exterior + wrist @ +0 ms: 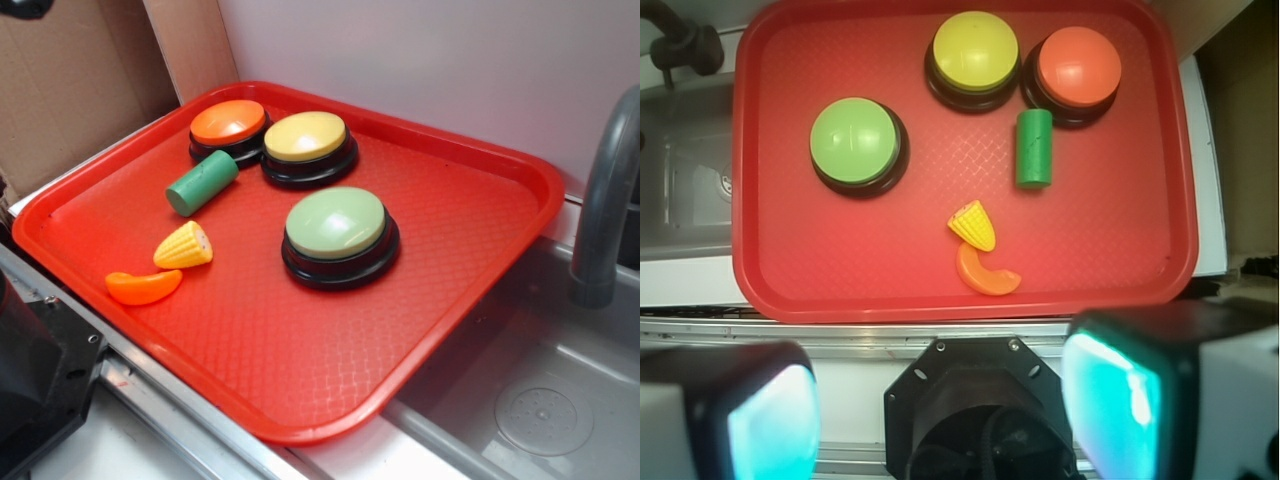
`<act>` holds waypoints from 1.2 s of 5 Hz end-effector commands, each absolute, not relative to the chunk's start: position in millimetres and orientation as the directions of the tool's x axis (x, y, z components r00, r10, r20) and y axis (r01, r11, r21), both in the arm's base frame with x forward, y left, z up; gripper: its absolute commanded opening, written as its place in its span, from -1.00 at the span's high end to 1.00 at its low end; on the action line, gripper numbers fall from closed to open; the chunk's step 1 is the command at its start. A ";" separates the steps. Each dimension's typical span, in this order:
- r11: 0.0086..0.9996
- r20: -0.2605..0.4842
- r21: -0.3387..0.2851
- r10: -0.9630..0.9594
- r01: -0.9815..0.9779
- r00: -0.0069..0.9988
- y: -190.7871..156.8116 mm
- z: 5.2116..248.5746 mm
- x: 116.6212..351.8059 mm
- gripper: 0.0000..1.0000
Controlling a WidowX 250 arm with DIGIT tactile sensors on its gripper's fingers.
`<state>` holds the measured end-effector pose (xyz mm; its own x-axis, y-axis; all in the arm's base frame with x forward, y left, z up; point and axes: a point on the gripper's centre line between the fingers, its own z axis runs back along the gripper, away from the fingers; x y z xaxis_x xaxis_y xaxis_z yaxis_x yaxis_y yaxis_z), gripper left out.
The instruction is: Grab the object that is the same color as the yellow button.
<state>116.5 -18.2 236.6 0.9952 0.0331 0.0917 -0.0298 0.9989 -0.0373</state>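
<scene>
A small yellow corn-cob piece (184, 246) (973, 225) lies on the red tray (470, 180) (780, 280), near its front-left side. The yellow button (305, 137) (975, 50) stands at the back of the tray, on a black base. In the wrist view my gripper (940, 410) hangs high above the robot base, off the tray's near edge. Its two fingers (770, 425) stand wide apart with nothing between them. The gripper itself is out of the exterior view.
An orange crescent slice (144, 287) (985, 275) touches the corn piece. A green cylinder (202, 183) (1033, 148) lies by the orange-topped button (228, 123) (1075, 68). A green-topped button (336, 224) (854, 140) sits mid-tray. A grey sink (540, 400) and faucet (605, 200) are at the right.
</scene>
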 end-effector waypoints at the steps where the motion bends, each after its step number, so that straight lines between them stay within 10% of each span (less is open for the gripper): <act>1: 0.999 0.092 -0.037 0.033 -0.030 0.995 -18.2 236.6 116.5 -1.00; 6: 0.962 0.143 0.094 -0.267 0.256 0.953 -2.8 100.1 160.1 -1.00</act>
